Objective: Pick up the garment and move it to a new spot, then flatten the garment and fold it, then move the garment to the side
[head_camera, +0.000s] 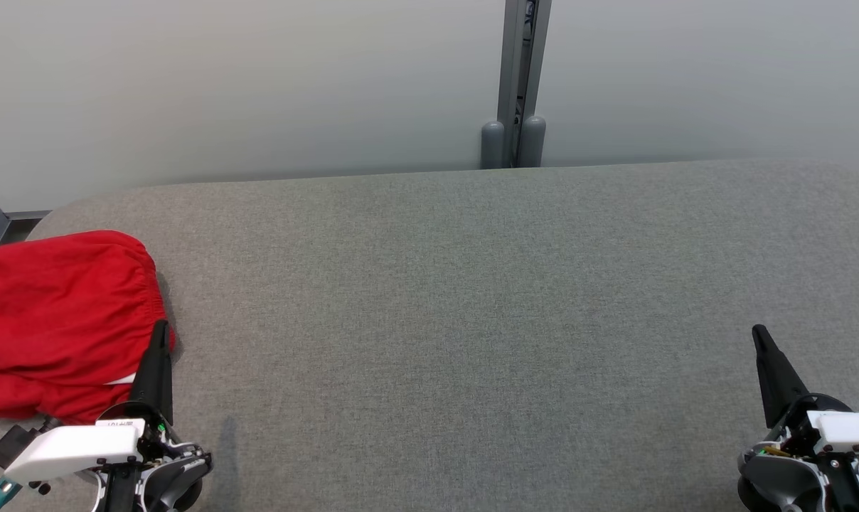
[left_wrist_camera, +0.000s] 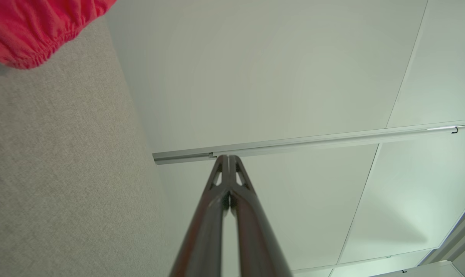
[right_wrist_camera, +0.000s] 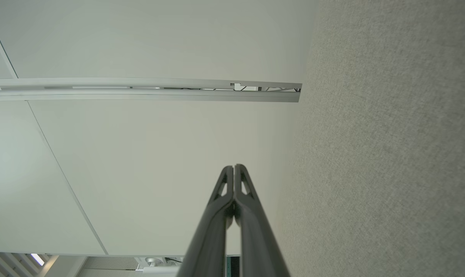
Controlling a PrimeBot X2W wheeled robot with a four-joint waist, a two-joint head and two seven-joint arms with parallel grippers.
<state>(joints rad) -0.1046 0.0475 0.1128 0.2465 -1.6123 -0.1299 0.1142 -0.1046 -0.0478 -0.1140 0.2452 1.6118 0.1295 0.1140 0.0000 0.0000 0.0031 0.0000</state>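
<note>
**Both grippers shut and empty, garment at table's left end**

Lowest in the head view, at the left corner: left gripper (head_camera: 161, 334), fingers pressed together into one dark spike, nothing between them. Tip overlapping the right hem of the garment (head_camera: 60, 306) as seen from above; touching the cloth or hanging over it, cannot tell. At the opposite lower corner: right gripper (head_camera: 760, 334), likewise pinched closed and holding nothing, over the table (head_camera: 472, 320), well apart from the garment.

Garment: red, bunched, gathered elastic edge turned toward the middle of the table. Lying at the table's far left, cut off by the picture's left edge.

Table: grey woven cloth, rounded at the far left corner.

Beyond the far edge: pale wall (head_camera: 259, 85), a grey upright post (head_camera: 518, 71), two rounded stubs (head_camera: 493, 142) at its foot.

Left wrist view: left gripper (left_wrist_camera: 229, 158) closed tip to tip, pointing past the table (left_wrist_camera: 55, 173) toward the wall and the post (left_wrist_camera: 294, 140). Garment (left_wrist_camera: 36, 30) in the upper left corner, gathered hem toward the fingers, off to their side and not between them.

Right wrist view: right gripper (right_wrist_camera: 234, 168) closed the same way, empty, table (right_wrist_camera: 390, 154) along the right side, post (right_wrist_camera: 140, 90) across the wall beyond.
</note>
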